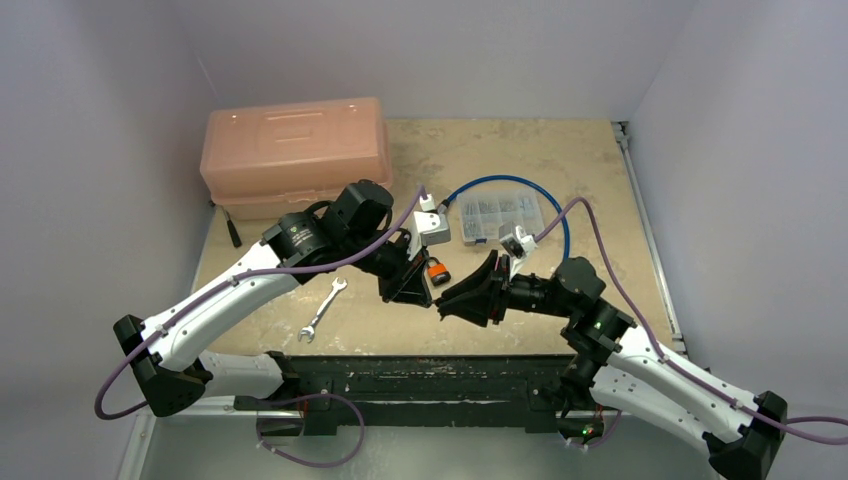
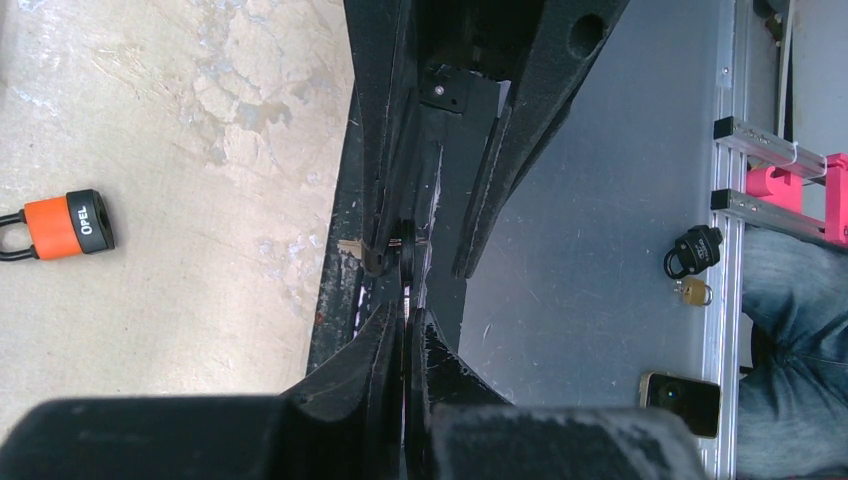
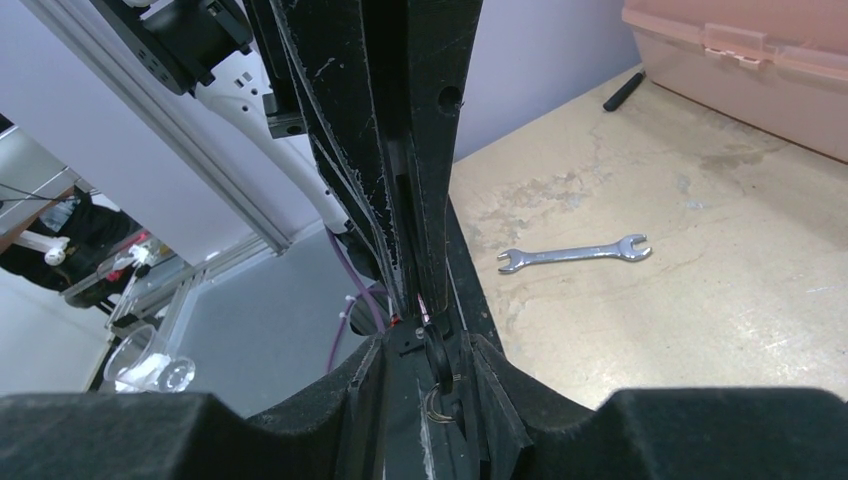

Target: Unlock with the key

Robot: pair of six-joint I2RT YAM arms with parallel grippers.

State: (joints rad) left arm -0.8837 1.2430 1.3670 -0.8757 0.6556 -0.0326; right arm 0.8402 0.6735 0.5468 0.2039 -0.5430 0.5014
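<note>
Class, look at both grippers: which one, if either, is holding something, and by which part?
The left gripper is shut on the key, pinching its metal blade. The right gripper has its jaws either side of the key, but whether it grips is unclear.

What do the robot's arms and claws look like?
The left arm and right arm have white shells with black joints and black bases. A purple cable loops along each. The left claw and right claw each have two long, black, wedge-shaped fingers with scuffed edges. A small green light glows on the right arm.
</note>
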